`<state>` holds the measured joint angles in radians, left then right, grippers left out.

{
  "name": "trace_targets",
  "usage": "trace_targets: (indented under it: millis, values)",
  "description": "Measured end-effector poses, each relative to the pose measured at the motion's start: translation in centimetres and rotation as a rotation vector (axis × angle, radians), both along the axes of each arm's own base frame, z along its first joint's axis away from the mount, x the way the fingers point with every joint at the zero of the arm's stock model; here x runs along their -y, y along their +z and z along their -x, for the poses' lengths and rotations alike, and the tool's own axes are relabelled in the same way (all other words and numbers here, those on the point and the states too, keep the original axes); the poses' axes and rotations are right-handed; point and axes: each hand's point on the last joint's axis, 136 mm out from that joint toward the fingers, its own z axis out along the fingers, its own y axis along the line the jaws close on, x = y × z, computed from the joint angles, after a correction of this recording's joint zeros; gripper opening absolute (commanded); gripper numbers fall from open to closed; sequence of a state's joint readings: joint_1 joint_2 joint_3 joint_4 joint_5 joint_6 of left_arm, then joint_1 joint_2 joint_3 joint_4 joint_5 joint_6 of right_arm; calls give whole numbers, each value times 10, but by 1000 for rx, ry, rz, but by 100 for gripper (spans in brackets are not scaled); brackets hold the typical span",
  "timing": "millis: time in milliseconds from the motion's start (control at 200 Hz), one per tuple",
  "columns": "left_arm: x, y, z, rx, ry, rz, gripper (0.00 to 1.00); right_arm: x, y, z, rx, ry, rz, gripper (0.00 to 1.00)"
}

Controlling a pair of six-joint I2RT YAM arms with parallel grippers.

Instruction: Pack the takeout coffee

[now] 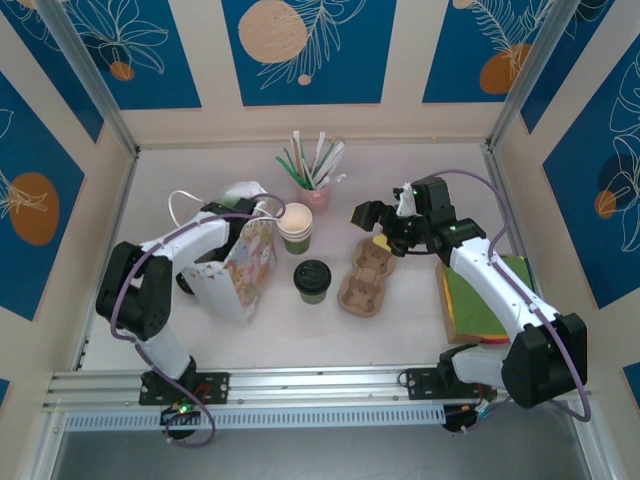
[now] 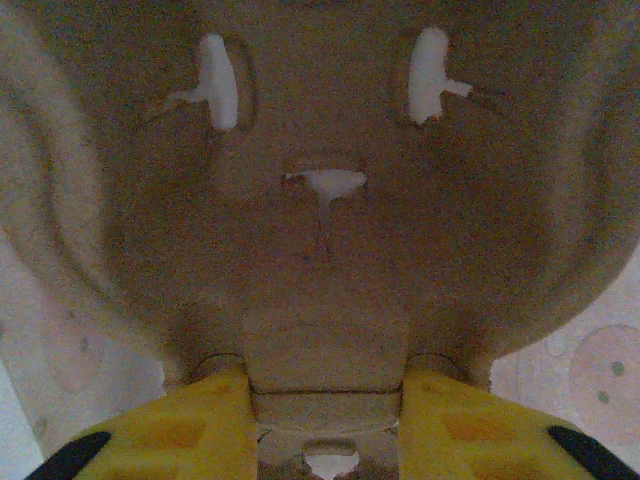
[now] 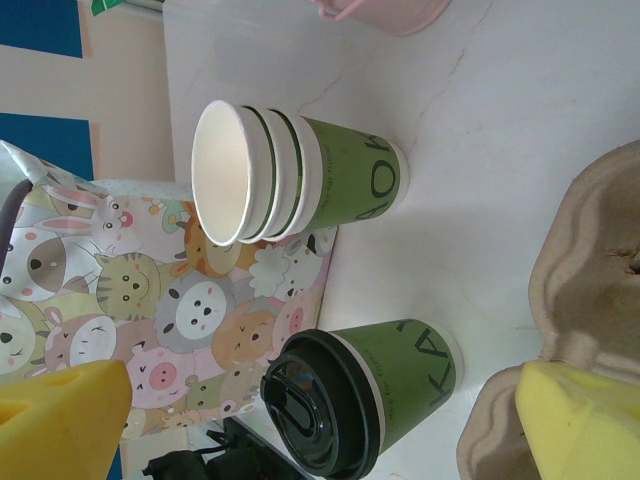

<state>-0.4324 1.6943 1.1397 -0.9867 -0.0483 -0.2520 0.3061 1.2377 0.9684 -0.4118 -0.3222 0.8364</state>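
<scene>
status: takeout coffee [image 1: 312, 281] is upright with its black lid on, mid-table and slightly toward the near edge. not in the bag, not in a carrier. printed animal gift bag [image 1: 240, 270] stands just to its left, pulp cup carrier [image 1: 365, 280] lies just to its right, and neither visibly touches it. stack of lidless green cups [image 1: 295, 228] is just behind it toward the far edge. pink cup of straws [image 1: 315, 190] is further back, near the far edge.

right gripper [image 1: 375, 228]: jaws spread wide, nothing between them, hanging over the far end of the carrier. its wrist cam looks across at the coffee and the stack.

left gripper [image 2: 325, 400]: arm reaches down into the bag. wrist cam is dim and shows a second pulp carrier [image 2: 320, 230] close up, with the yellow fingers [image 2: 190, 425] flanking its centre tab. can't tell if it's clamped on the tab or just alongside it.

green and yellow sheets [image 1: 485, 300] sit at the right edge of the table [image 1: 400, 330].
</scene>
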Motion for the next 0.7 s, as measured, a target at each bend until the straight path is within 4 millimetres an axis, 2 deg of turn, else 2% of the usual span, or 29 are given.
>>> trace_targets:
  millis: [170,275,335,700]
  values:
    - [0,1,1,2,5,1,48,0,2,1,7,0,-2,99]
    - [0,3,2,2,9,0,50,0,3,1,10,0,-3,99]
    - [-1,4,3,-1,8,-1,55,0,3,1,10,0,-3,99]
    - [-5,15,11,-4,30,-4,61,1,6,2,18,0,-6,99]
